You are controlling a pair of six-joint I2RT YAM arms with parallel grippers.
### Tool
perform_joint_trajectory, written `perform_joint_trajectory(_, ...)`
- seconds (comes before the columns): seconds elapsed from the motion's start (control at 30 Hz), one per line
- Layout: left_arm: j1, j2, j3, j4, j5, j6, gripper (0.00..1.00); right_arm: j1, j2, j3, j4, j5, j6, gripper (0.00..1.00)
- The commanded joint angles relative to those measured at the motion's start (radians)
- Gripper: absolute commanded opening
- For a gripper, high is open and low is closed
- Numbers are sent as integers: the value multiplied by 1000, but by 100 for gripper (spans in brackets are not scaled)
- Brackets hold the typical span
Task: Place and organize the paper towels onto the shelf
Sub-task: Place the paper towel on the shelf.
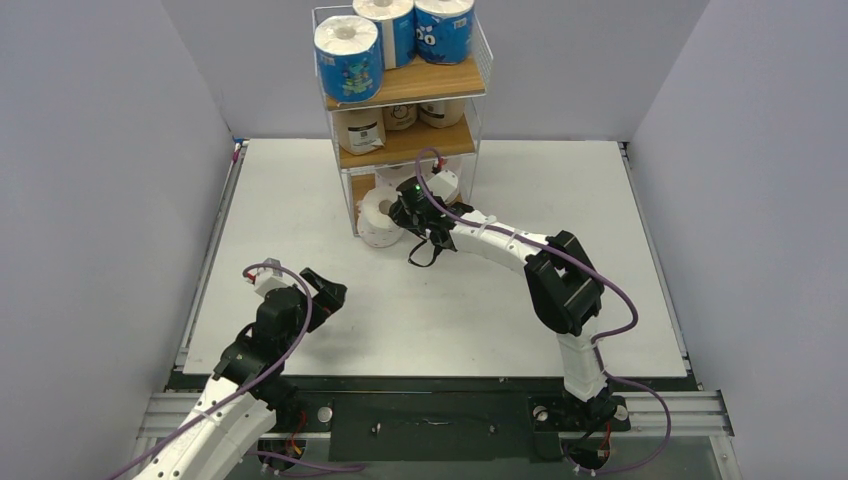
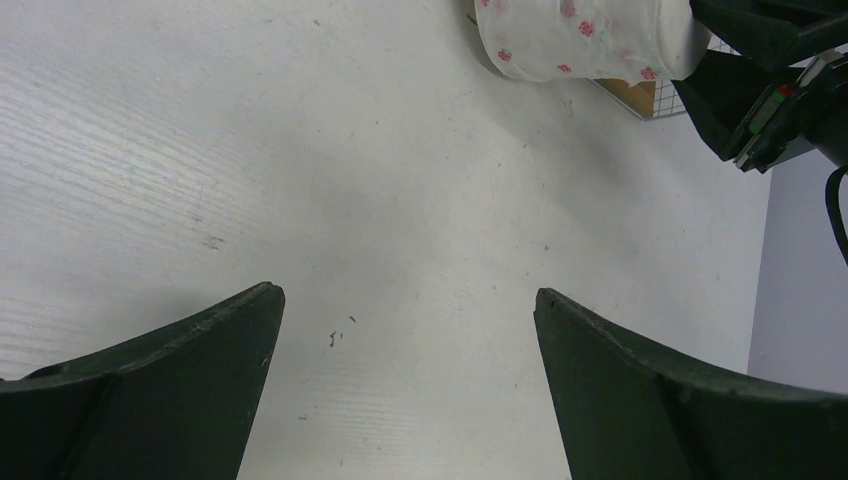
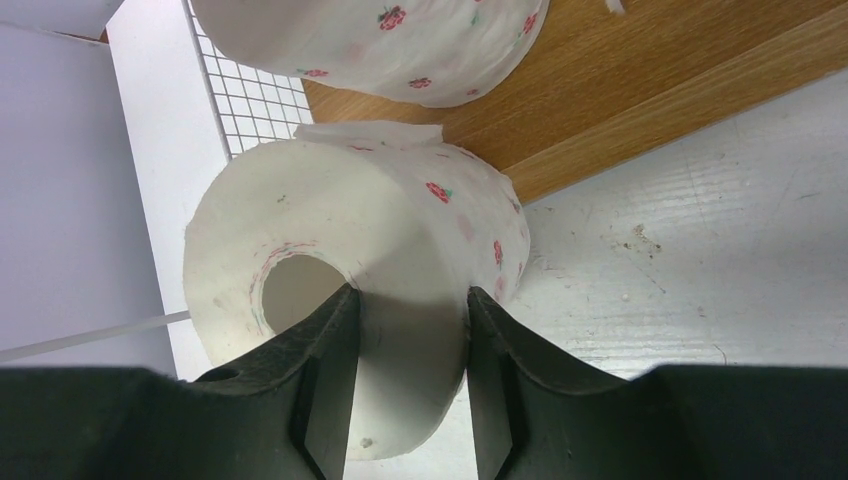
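Right gripper up close in its wrist view: one finger sits inside the hollow core of a white roll, the other outside on the wrap. The jaws are nearly closed and pinch the roll's wall between them. My reading: the roll is too fat to span, so a wall pinch is the workable hold.

- The held roll stands about upright, core end up, at the front left foot of the shelf, just beside the edge of the bottom board. I cannot tell whether it rests on the table or is a little lifted.
- Likely step: getting this roll onto the lowest tier beside its kind.
- Left gripper: jaws spread wide, nothing between them, over bare table, well apart from the shelf. Judged to be parked out of the right arm's way.

Count, by tier:
- Top: three blue rolls, upright, cores up.
- Middle: three tan rolls in a row.
- Bottom: a second white roll is on the board.
- White seen for certain: two, including the held one. A third may be hidden behind the right arm; I cannot tell.

Sorting looks to be one colour per tier, with white lowest.
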Motion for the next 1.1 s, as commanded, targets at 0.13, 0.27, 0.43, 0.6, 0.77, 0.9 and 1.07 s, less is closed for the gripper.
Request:
perform_joint_trajectory(0.13,8,-29,12,-13,-6,-1,96,4,-13,12,48,-35,-3,47)
perform_joint_trajectory(0.27,8,-24,12,-13,-4,-4,96,3,-41,-16,62,-31,-13,57)
perform_joint_trajectory(0.43,7,-16,14,-7,0,-6,96,0,-77,-58,84,-34,-26,62)
perform_joint_trajectory(0.6,7,-12,16,-4,0,-7,96,-11,-139,-120,102,-36,-48,64)
perform_joint_trajectory(0.77,7,4,25,7,0,-4,96,-23,-220,-201,157,-47,-88,65)
perform_joint_trajectory(0.9,7,24,38,16,1,-1,96,-32,-288,-260,195,-57,-139,65)
perform_joint_trajectory(1.07,8,40,52,35,-8,15,96,-33,-414,-402,362,-82,-275,57)
